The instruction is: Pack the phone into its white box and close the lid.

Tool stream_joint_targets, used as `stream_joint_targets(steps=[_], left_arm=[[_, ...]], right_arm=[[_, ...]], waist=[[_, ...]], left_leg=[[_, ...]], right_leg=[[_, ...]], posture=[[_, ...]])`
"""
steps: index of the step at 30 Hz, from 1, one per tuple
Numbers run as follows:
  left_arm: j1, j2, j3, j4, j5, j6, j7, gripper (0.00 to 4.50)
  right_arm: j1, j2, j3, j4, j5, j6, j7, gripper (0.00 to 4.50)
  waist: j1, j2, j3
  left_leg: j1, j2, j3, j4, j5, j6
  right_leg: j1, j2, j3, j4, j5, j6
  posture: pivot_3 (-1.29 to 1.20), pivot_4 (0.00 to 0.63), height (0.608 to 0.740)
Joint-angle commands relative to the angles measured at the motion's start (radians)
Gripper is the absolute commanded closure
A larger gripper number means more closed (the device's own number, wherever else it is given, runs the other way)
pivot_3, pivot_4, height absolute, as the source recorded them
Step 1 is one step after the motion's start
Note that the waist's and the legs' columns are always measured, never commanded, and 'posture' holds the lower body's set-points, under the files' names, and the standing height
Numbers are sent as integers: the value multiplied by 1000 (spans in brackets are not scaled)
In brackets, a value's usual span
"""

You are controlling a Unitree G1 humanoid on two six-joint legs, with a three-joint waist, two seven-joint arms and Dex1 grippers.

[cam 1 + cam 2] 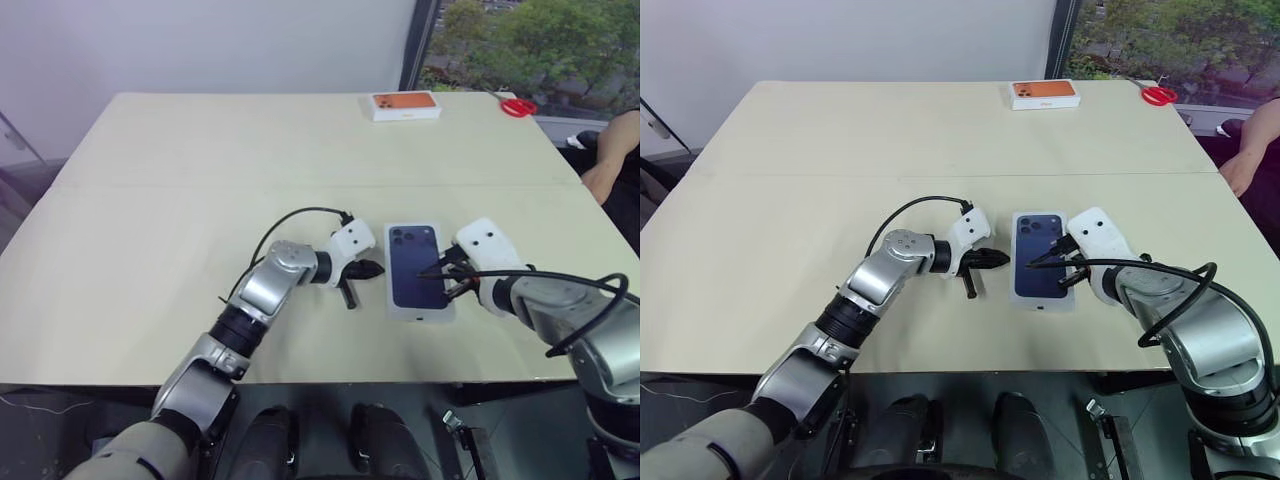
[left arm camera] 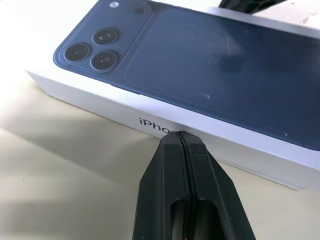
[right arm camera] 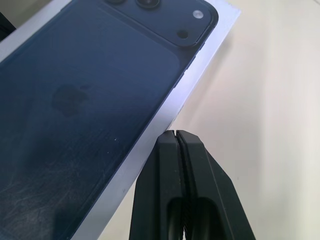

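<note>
A white box lies flat near the table's front edge, with "iPhone" lettering on its long side wall. Its top face shows a dark navy phone back with a camera cluster at the far corner. I cannot tell whether that is the phone lying on top or a picture on the lid. My left gripper is shut and empty, its tip against the box's left wall. My right gripper is shut and empty too, its tip at the box's right edge.
An orange-topped white box sits at the table's far edge, with red scissors to its right. A person's arm rests beyond the table's right side. A window stands behind.
</note>
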Motion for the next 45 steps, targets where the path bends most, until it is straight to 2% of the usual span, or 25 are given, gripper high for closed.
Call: stream_joint_targets(steps=[1,17,22,26,29,35,38,45], left_arm=[[-17,-37,4,-67,-40,-11,-5,4500],[-2,-1,-18,-62,-16,-32,-8,4500],[-62,-16,76,-34,-75,-11,26,4500],[-148,-64,95,47,-58,-47,90,4500],[-259,-121,83,224,-11,-47,159,4500],[-350,-157,1,448,78,-33,148,4500],[-349,-152,-50,485,119,-13,114,4500],[-320,-144,-81,498,162,13,97,4500]], right_arm=[[-1,15,-7,-28,8,-5,21,4432],[5,9,16,-40,-13,-12,33,4432],[-1,-36,-57,-57,-4,-21,68,4432],[14,-32,-102,-95,31,-28,120,4432],[51,-15,-108,-134,60,-17,150,4432],[126,6,-89,-187,77,14,147,4432],[159,19,-74,-191,73,29,129,4432],[183,80,-51,-162,56,55,78,4432]], waist=[[0,0,0],[-1,0,0],[1,0,0],[3,0,0],[7,0,0],[-3,-1,0],[0,-1,0],[-1,-5,-5]], left_leg=[[0,0,0,0,0,0],[0,0,0,0,0,0],[0,0,0,0,0,0],[0,0,0,0,0,0],[0,-1,-1,0,0,0],[1,-1,-1,0,0,0],[1,0,-2,0,0,0],[3,1,-2,0,0,1]], right_leg=[[0,0,0,0,0,0],[0,0,0,0,0,0],[0,0,0,0,0,0],[1,0,0,0,0,0],[2,0,-1,-1,0,1],[1,1,-1,0,0,1],[1,2,-1,0,0,1],[3,1,-1,0,0,1]], posture=[[0,150,740],[0,150,740],[0,150,740],[0,150,740],[0,150,740],[0,150,740],[0,150,740],[0,150,740]])
